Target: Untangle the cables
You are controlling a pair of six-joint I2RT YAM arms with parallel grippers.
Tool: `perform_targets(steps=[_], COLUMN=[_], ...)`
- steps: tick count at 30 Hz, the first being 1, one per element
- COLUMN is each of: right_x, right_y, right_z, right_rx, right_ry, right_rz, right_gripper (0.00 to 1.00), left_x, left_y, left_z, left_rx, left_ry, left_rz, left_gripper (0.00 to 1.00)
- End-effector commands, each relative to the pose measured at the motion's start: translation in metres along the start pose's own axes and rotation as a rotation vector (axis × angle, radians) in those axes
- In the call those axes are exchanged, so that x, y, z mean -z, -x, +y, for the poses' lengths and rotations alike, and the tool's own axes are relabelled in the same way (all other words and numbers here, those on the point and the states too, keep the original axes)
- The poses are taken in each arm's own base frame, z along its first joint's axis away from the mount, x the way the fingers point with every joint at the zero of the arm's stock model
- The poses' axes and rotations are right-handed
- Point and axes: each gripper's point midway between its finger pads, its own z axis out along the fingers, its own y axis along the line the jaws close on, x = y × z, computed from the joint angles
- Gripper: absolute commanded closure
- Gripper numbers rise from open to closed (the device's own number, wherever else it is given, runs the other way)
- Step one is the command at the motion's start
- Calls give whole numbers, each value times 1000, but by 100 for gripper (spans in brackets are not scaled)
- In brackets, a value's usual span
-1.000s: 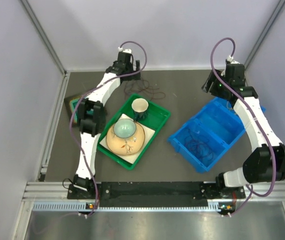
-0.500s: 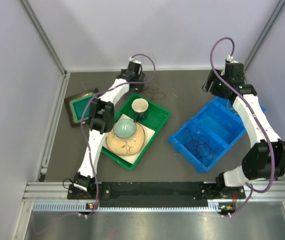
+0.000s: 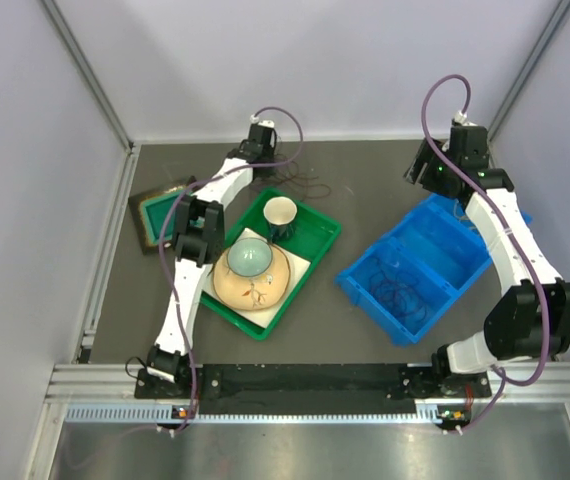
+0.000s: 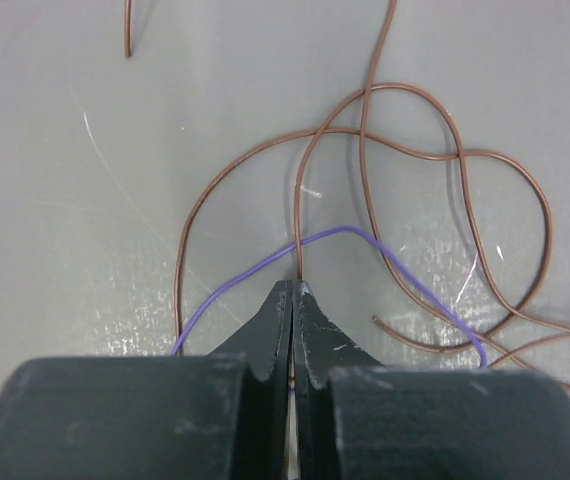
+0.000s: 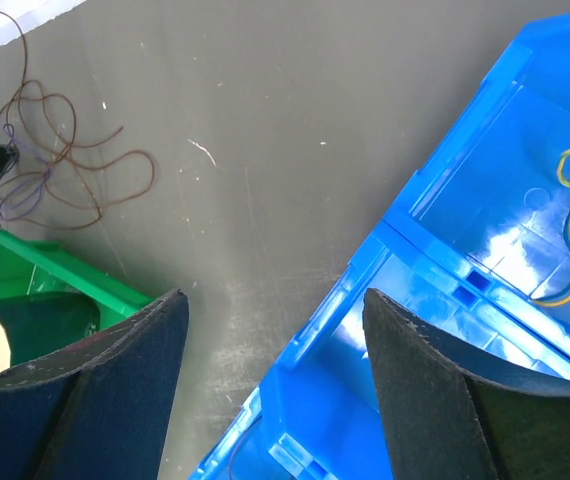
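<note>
Left gripper (image 4: 293,292): jaws closed, tips apparently pinching cables (image 4: 363,160) where brown meets purple; tangle lies upper centre of the overhead view, beside tray (image 3: 317,238). Handling, judged: featherweight, limp, snag-prone; take one strand near a free end.

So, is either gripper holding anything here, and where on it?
Left gripper is shut on the brown cable, pinching one strand of its loop at the fingertips. Right gripper is open, holding nothing.

Loose overlapping loops of thin brown wire (image 4: 402,86), crossed by thin purple wire (image 4: 340,229), lying flat just behind green plastic tray (image 3: 315,240).
</note>
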Motion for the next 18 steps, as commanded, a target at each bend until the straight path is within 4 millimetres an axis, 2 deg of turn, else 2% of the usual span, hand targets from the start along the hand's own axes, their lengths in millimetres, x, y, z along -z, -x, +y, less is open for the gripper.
perform_targets(steps=[1, 3, 4, 6, 7, 11, 12, 13, 14, 15, 16, 17, 18], right_x=[19, 20, 20, 22, 22, 22, 22, 20, 19, 18, 16, 16, 14], right_y=[19, 18, 18, 18, 18, 13, 12, 10, 8, 8, 6, 6, 5], right_z=[7, 7, 7, 8, 8, 5, 5, 5, 6, 6, 7, 8, 7], right_rx=[-16, -21, -21, -24, -24, -28, -28, -28, -34, -33, -35, -34, -35], right_ry=[23, 25, 27, 31, 30, 26, 26, 28, 34, 38, 41, 45, 43], right_rz=[-74, -74, -72, -75, -77, -71, -69, -66, -60, -60, -52, -51, -46], right_gripper=[30, 30, 30, 30, 30, 30, 30, 30, 30, 30, 30, 30, 30], left_x=[43, 62, 91, 112, 130, 161, 154, 160, 153, 150, 129, 117, 117], left_y=[52, 72, 100, 115, 129, 148, 135, 142, 134, 134, 118, 99, 110], left_z=[-8, -15, -14, -22, -21, -13, -4, 6, 9, 13, 16, 21, 22], left_rx=[119, 160, 180, 203, 209, 238, 251, 265, 265, 255, 246, 227, 223], left_ry=[-152, -206, -225, -290, -301, -286, -236, -194, -171, -150, -111, -67, -55], left_rz=[-103, -185, -263, -319, -355, -432, -421, -461, -443, -432, -377, -292, -298], left_gripper=[100, 100, 100, 100, 100, 100, 100, 100, 100, 100, 100, 91, 63])
